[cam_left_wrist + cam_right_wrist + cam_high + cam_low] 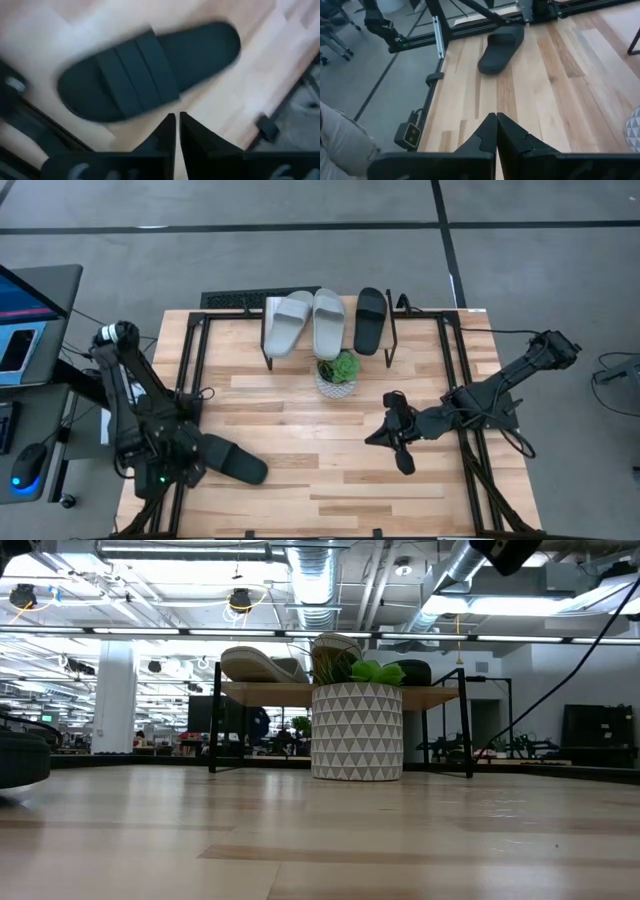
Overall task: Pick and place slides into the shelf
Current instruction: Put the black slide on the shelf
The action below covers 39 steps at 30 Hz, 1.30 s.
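We see the small low shelf with light wooden plank top and thin black legs (pixel 270 308) at the table's far edge, carrying two light grey slide sandals (pixel 287 322) (pixel 328 321) and one black slide sandal (pixel 370 319) side by side. A triangle-patterned white pot with a green plant (pixel 337 373) stands just in front of it. The fourth slide, black with a ribbed strap (pixel 235 461), lies flat near the table's front left corner. The left gripper (pixel 176 120) sits just beside it, fingers pinched together, holding nothing. The right gripper (pixel 496 120) hovers right of centre, fingers also closed, empty.
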Tool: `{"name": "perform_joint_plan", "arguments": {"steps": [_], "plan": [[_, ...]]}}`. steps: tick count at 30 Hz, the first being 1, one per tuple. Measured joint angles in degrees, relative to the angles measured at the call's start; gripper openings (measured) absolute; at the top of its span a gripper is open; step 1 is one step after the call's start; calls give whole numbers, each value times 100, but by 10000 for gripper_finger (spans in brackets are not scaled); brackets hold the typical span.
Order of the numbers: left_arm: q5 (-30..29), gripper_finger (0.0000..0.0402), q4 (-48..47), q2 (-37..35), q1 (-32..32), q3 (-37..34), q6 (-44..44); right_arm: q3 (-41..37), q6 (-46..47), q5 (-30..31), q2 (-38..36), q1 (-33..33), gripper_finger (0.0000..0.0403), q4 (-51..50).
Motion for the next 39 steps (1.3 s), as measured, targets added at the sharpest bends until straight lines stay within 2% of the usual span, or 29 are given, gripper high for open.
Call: {"name": "perform_joint_plan", "arguments": {"steps": [6, 11, 16, 28, 39], "plan": [[418, 75, 1088, 32, 133, -465, 52, 0, 6, -172, 0, -11, 0, -16], [492, 132, 1010, 27, 128, -637, -105, 0, 6, -289, 0, -4, 0, -52], [713, 167, 878, 27, 147, -819, -211, 0, 7, -377, 0, 4, 0, -78], [603, 176, 977, 25, 587, -1240, -193, 0, 9, -596, 0, 0, 0, -90], [802, 176, 906, 27, 1027, -1253, 403, 0, 50, -723, 0, 0, 0, -87]]}}
